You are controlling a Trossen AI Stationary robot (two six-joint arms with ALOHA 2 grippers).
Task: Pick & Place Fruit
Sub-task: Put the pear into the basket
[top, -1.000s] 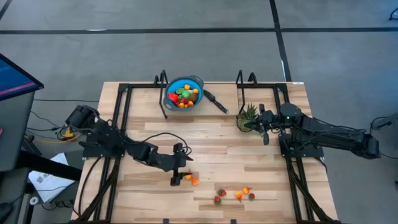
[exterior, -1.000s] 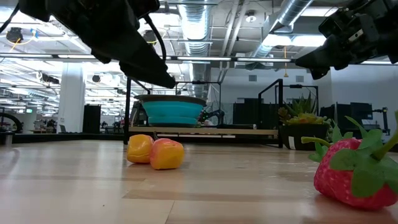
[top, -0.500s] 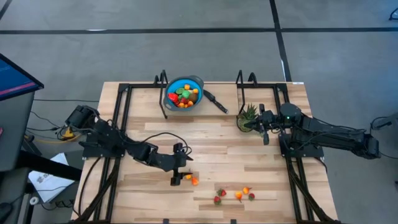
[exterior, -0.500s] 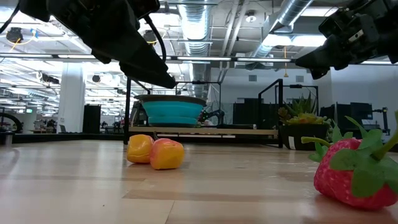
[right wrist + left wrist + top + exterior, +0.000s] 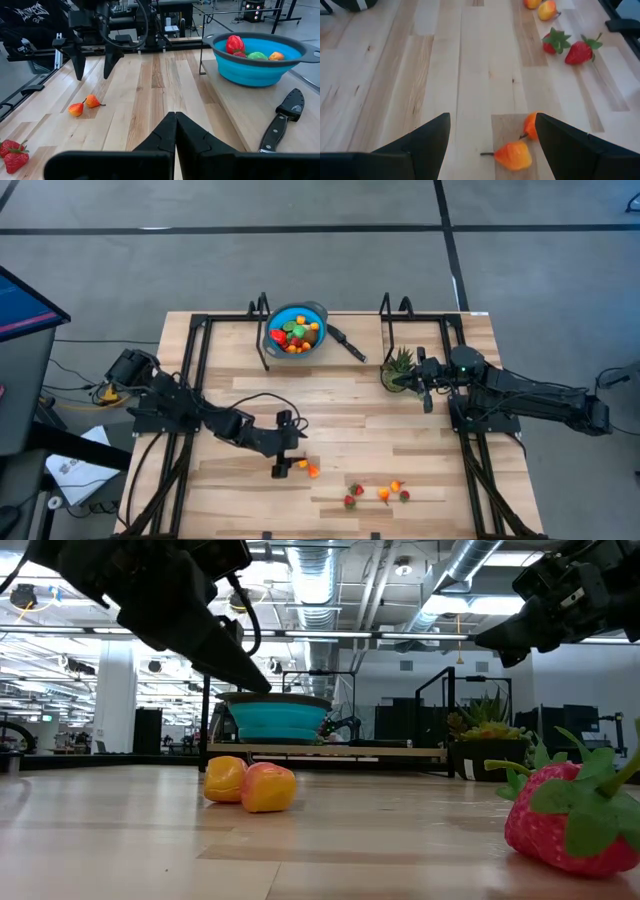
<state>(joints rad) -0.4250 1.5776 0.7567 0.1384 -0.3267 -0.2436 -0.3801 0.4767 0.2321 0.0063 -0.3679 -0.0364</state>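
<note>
Two small orange fruits (image 5: 308, 469) lie side by side on the wooden table (image 5: 240, 500), also in the left wrist view as orange fruits (image 5: 520, 145). My left gripper (image 5: 288, 448) hangs open just above and beside them, touching nothing; in its wrist view the left gripper (image 5: 492, 137) has both fruits near one finger. More fruit (image 5: 378, 493), strawberries and orange pieces, lies toward the near right. A blue bowl (image 5: 297, 328) at the far edge holds several fruits. My right gripper (image 5: 175, 125) waits shut near the right side by the plant.
A black-handled knife (image 5: 350, 343) lies right of the bowl. A spiky green plant (image 5: 398, 368) stands by the right arm. Black metal frames (image 5: 195, 370) run along both table sides. A big strawberry (image 5: 570, 815) sits close to the low camera.
My left gripper has tipped a little over the two orange fruits and has stayed open. The fruits have not moved.
</note>
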